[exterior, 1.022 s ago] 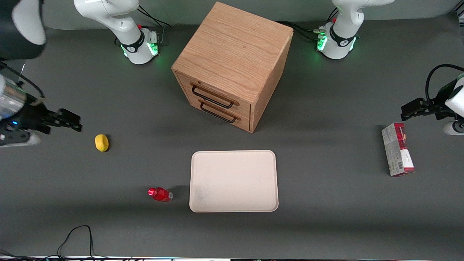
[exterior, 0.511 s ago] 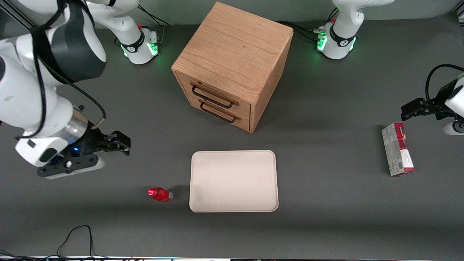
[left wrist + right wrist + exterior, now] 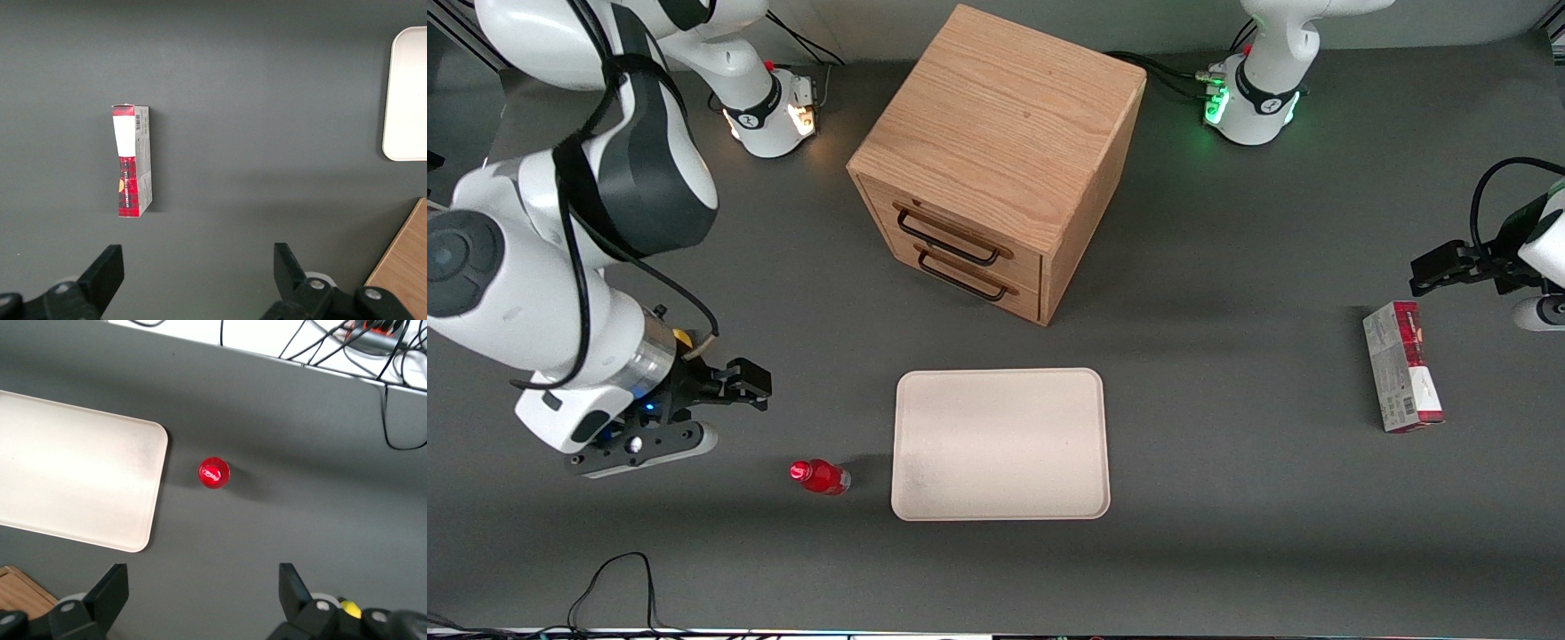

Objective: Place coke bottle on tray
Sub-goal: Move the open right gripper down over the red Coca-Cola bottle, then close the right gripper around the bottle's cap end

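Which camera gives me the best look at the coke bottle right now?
The front view: the coke bottle shows cap, red body and whitish base, standing beside the tray, apart from the open gripper. The right wrist view looks straight down on its cap only. The left wrist view does not show it.

White arm (image 3: 525,293), black joints, black gripper (image 3: 749,384).

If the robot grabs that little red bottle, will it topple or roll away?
The bottle stands upright beside the tray, narrow and small, so it probably tips at a nudge. Being round, it would likely roll once down. The gripper hovers open, farther back.
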`<action>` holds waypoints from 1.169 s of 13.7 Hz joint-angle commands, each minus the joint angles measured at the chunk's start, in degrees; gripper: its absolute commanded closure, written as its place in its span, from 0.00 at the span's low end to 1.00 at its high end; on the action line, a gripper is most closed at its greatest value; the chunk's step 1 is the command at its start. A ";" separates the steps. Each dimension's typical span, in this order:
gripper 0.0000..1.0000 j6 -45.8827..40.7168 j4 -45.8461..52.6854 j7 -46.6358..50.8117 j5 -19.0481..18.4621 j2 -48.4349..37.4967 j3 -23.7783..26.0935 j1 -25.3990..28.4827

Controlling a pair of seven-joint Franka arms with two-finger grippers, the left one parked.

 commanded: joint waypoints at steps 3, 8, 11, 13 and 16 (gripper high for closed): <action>0.00 2.84 2.95 0.65 -0.25 6.35 0.34 -0.28; 0.00 8.29 2.86 0.48 -0.16 11.37 0.43 -0.72; 0.00 10.31 2.77 0.48 -0.16 14.62 0.78 -0.81; 0.00 12.59 2.42 0.48 -0.07 15.59 0.87 -0.81; 0.00 14.09 2.42 0.39 0.02 17.00 0.87 -0.81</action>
